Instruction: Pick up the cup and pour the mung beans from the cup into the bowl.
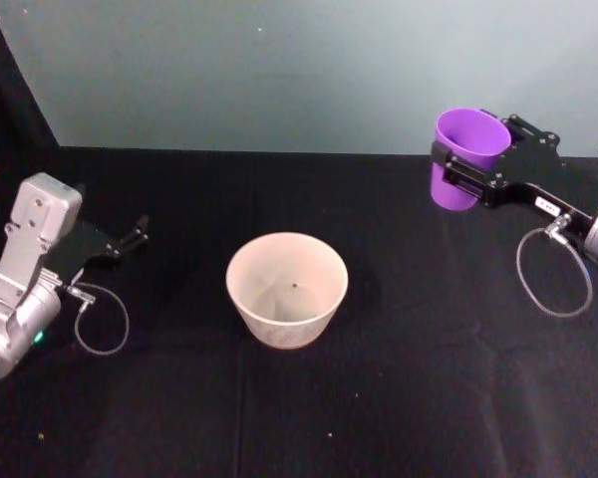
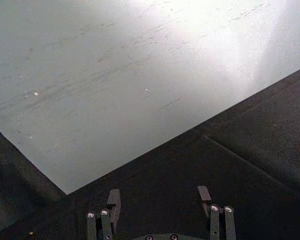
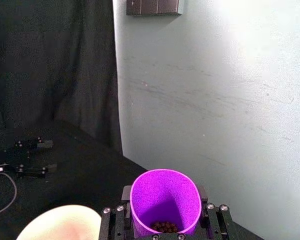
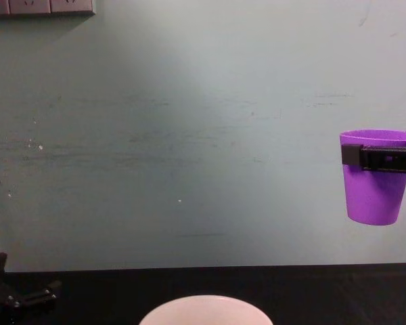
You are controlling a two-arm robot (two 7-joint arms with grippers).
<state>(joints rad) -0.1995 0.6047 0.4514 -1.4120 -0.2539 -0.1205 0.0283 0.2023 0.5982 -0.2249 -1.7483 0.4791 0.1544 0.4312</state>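
The purple cup (image 1: 469, 137) hangs upright in the air at the far right, well above the table, with my right gripper (image 1: 456, 169) shut around its wall. The right wrist view looks down into the cup (image 3: 165, 197), where dark mung beans (image 3: 165, 226) lie at the bottom. From the chest, the cup (image 4: 372, 189) floats high at the right, up and to the right of the bowl. The pale bowl (image 1: 284, 324) stands mid-table with one dark speck inside. My left gripper (image 1: 130, 239) rests open at the left, its fingers (image 2: 113, 202) apart over bare cloth.
Black cloth (image 1: 429, 398) covers the table, and a pale grey-green wall (image 1: 279, 70) rises behind it. The bowl's rim (image 4: 206, 306) peeks in at the chest view's lower edge. Cable loops (image 1: 555, 279) hang from both wrists.
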